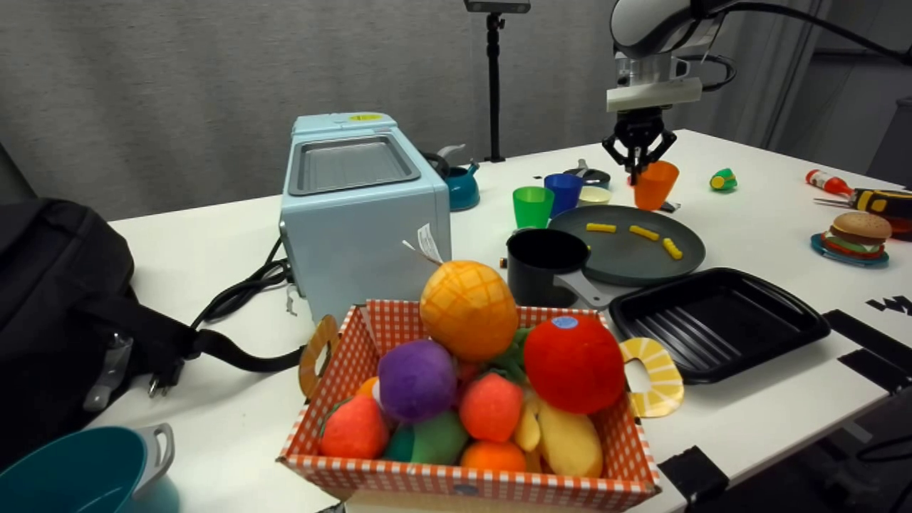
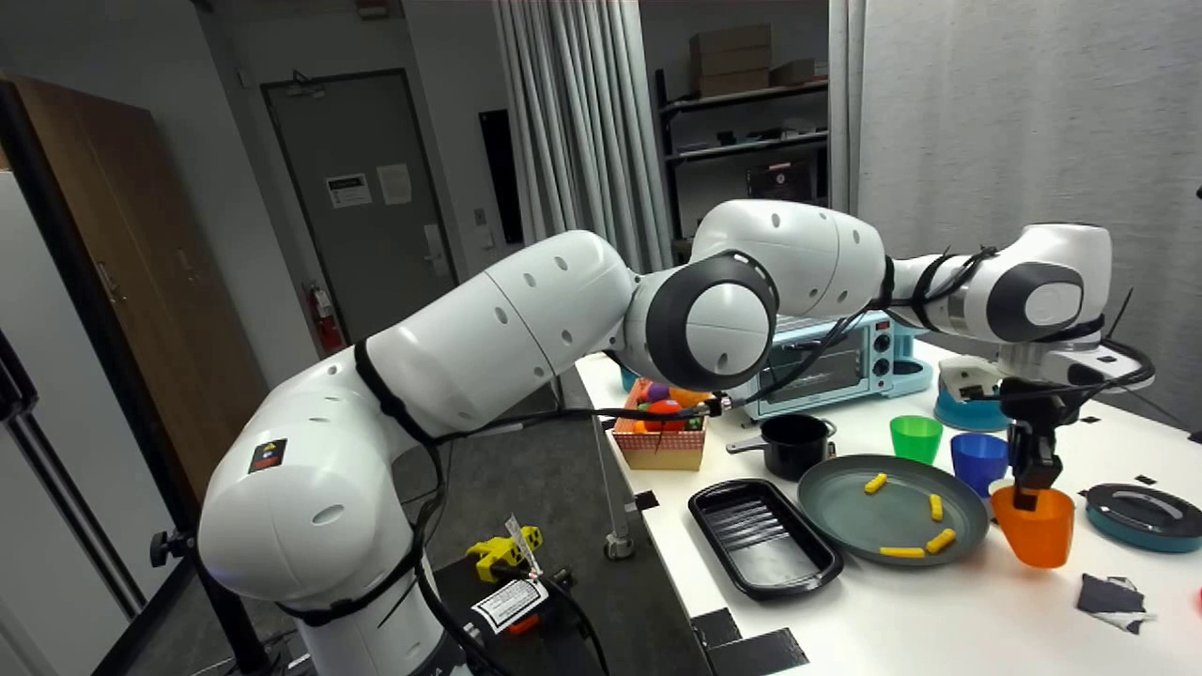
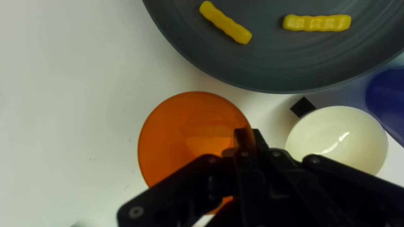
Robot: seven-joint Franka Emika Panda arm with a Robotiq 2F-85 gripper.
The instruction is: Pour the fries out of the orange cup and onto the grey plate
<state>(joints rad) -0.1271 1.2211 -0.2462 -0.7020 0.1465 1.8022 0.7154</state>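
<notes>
The orange cup (image 1: 657, 187) hangs from my gripper (image 3: 252, 135), which is shut on one side of its wall, a fingertip on either side of the rim. In both exterior views it leans slightly; whether its base touches the table I cannot tell. Looking into its mouth from the wrist, I see bare orange inside, partly covered by the gripper. Beside the cup lies the round grey plate (image 2: 883, 512). Several yellow fries (image 2: 940, 540) are scattered on the plate, two of them, such as this fry (image 3: 225, 22), also showing in the wrist view.
Close to the cup stand a cream bowl (image 3: 337, 138), a blue cup (image 2: 978, 460) and a green cup (image 2: 916, 437). A black ridged tray (image 1: 755, 320) and a dark saucepan (image 1: 545, 267) border the plate. The fruit box (image 1: 463, 481) and blue toaster oven (image 1: 370, 235) are farther off.
</notes>
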